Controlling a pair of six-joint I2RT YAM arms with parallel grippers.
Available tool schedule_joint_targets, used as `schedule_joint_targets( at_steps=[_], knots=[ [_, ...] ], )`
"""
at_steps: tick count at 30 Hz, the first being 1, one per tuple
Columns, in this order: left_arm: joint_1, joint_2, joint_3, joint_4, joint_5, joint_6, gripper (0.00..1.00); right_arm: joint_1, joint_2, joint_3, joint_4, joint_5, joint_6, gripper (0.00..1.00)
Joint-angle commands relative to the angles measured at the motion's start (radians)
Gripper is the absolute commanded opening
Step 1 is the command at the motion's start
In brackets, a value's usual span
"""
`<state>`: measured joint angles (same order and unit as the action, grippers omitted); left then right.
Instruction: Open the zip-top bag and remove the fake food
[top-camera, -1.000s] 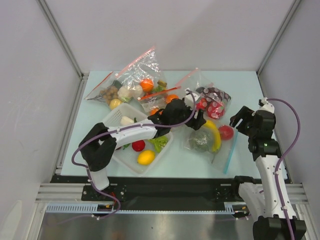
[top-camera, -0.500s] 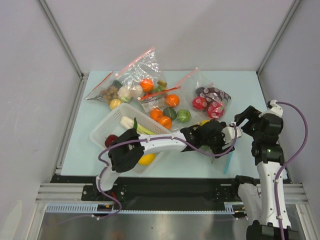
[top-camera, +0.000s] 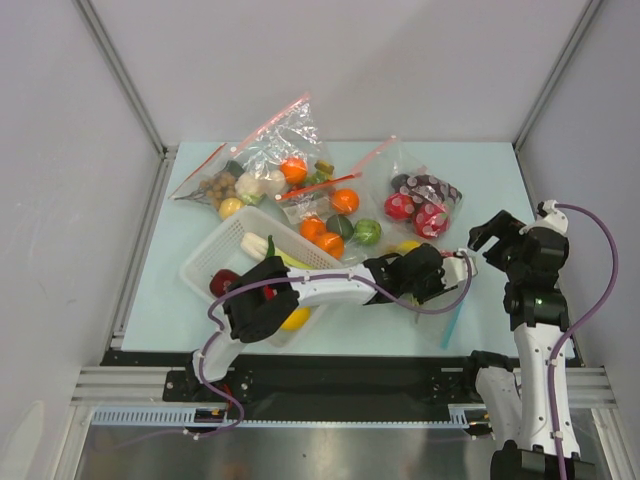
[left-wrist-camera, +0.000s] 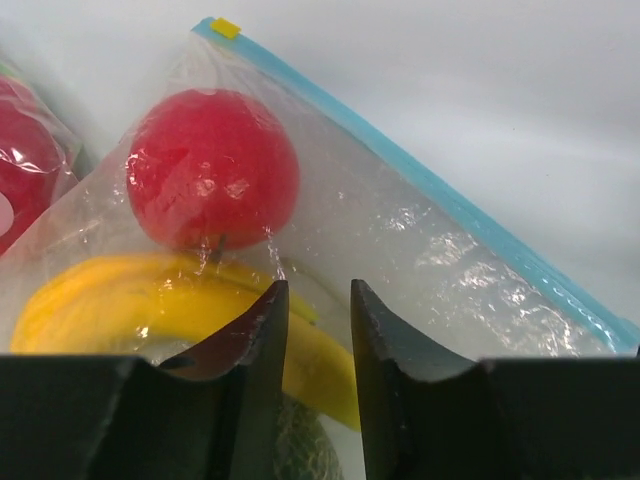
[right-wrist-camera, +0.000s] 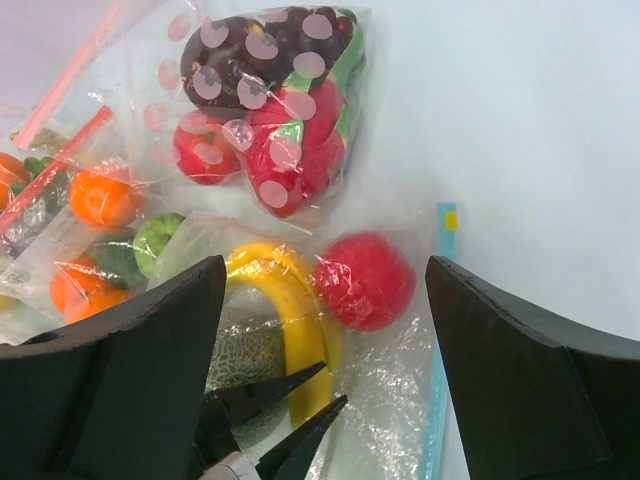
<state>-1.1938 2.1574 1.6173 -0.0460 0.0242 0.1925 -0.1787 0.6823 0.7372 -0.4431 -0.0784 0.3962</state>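
The zip-top bag lay on the counter at the right, holding a red fruit, a banana and a netted melon. Its blue zip strip ran near-to-far along the edge facing the right arm. The left tool hung over the banana, fingers a narrow slit apart, gripping nothing we could see. The right tool, gaping and empty, hovered near the strip's far end.

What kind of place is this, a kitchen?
Probably a robot lab bench, not a kitchen: two white robot arms, a pale walled-in table, and clear plastic bags of toy fruit.
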Motion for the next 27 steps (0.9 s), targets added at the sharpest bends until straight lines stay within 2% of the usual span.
schedule_joint_targets(
  at_steps=[1,4,5,6,7,13,17,21,27],
  knots=[
    [0.011,0.002,-0.036,-0.015,-0.021,-0.004,0.35,-0.008,-0.006,0.033,0.035,-0.001,0.006,0.86],
    [0.023,-0.005,-0.056,-0.018,-0.018,-0.005,0.24,-0.013,-0.007,0.033,0.034,0.005,0.004,0.87],
    [0.028,-0.008,-0.063,-0.015,-0.02,-0.005,0.09,-0.013,-0.006,0.033,0.034,0.006,0.004,0.87],
    [0.03,-0.017,-0.069,-0.008,-0.021,-0.005,0.02,-0.016,-0.006,0.034,0.034,0.009,0.003,0.87],
    [0.031,-0.022,-0.08,-0.005,-0.021,-0.004,0.0,-0.018,-0.007,0.034,0.034,0.018,0.001,0.87],
    [0.075,-0.117,-0.137,0.035,-0.021,-0.033,0.0,-0.027,-0.009,0.045,0.017,0.057,-0.023,0.87],
    [0.15,-0.249,-0.22,0.153,0.078,-0.129,0.0,-0.033,-0.018,0.068,0.004,0.078,-0.034,0.88],
    [0.238,-0.318,-0.26,0.227,0.189,-0.253,0.0,-0.033,-0.018,0.053,0.012,0.025,-0.016,0.89],
    [0.303,-0.349,-0.252,0.236,0.243,-0.283,0.0,-0.03,-0.026,0.001,0.015,-0.07,0.003,0.87]
  ],
)
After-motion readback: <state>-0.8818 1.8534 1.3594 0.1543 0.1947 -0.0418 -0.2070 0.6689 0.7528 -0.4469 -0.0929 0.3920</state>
